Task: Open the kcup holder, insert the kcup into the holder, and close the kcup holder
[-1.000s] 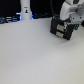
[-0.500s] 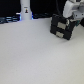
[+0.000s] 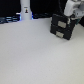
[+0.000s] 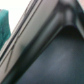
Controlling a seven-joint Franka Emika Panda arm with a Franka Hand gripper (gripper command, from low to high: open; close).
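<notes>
The kcup holder is a black boxy unit with two stacked drawer fronts, standing tilted at the far side of the white table on the exterior view's right. Both drawers look shut. My white arm comes down right above and behind it, and the gripper sits at the holder's top edge. Its fingers are too blurred to read. The wrist view is filled by a dark, blurred surface very close to the camera, with a teal patch at one edge. The kcup is not in view.
A tall white bottle-like object stands at the back on the exterior view's left, against a dark backdrop with blue lights. The white table spreads in front of the holder.
</notes>
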